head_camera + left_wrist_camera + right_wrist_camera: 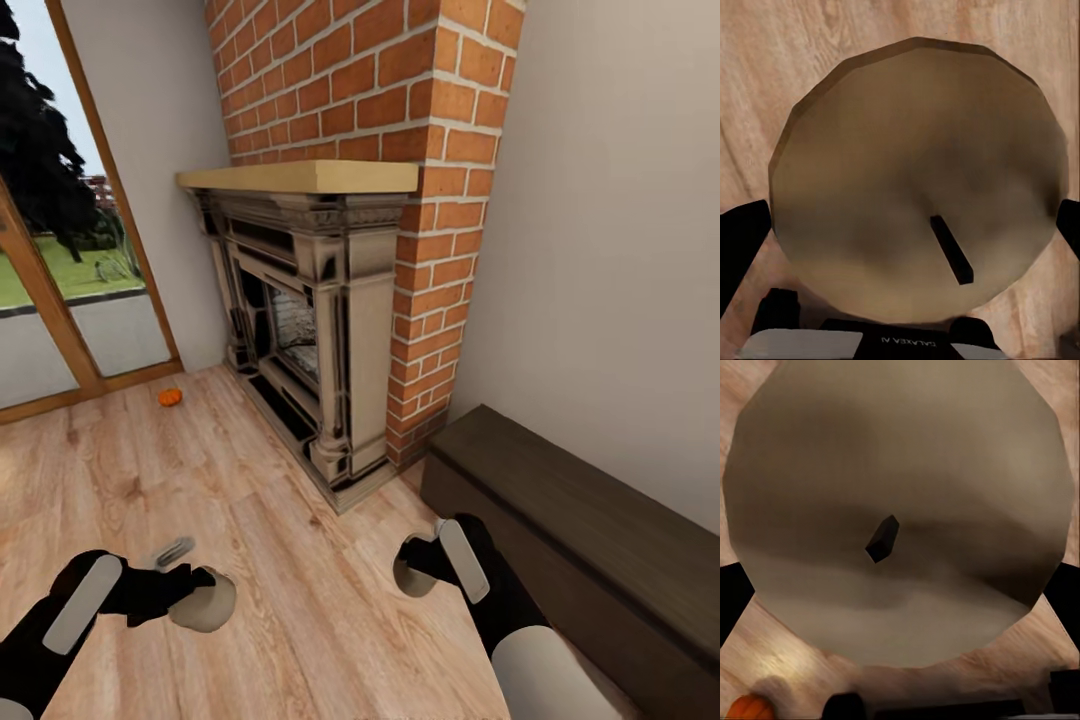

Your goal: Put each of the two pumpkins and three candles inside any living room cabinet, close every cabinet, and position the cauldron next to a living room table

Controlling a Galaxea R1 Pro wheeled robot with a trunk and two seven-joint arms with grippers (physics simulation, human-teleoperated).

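Left gripper (185, 590) clamps a stubby grey-tan candle (919, 180); right gripper (420, 570) clamps another (900, 510). Small orange ribbed pumpkin (170, 397) lies well ahead of the left gripper.

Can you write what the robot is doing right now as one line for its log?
left tool: holds candle | right tool: holds candle | pumpkin: on floor | cabinet: closed

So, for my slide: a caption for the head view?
Both grippers, left and right, each hold a candle beside the closed cabinet; a pumpkin waits by the fireplace.

Two candles (205, 603) (412, 578), one pumpkin (170, 397), one cabinet (580, 560)
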